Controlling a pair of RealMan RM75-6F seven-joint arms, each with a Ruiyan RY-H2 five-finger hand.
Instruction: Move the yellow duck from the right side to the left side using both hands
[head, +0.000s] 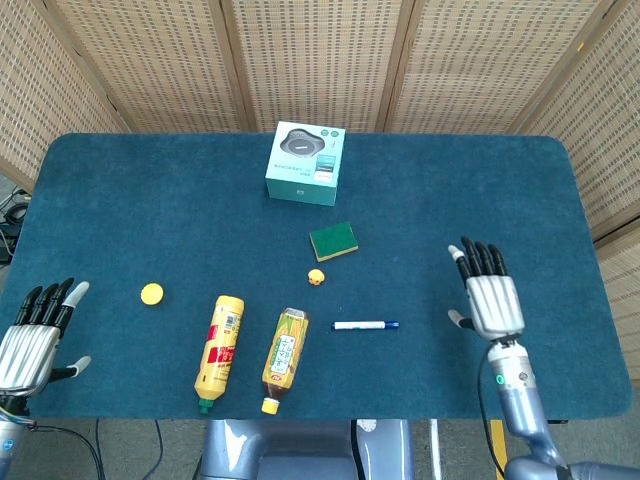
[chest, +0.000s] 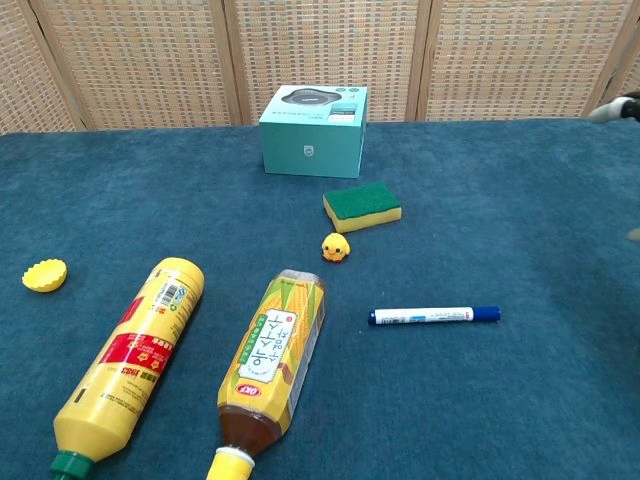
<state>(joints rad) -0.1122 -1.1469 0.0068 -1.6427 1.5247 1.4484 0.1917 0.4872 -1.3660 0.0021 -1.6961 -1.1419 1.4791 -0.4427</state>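
Note:
The small yellow duck stands on the blue table near its middle, just in front of the green sponge. My right hand hovers open at the right side of the table, far from the duck, fingers straight and holding nothing. Only a fingertip of it shows at the chest view's right edge. At the front left corner my left hand is open and holds nothing; the chest view does not show it.
A teal box stands at the back middle. Two bottles lie near the front edge, a blue marker to their right. A yellow cap lies at the left.

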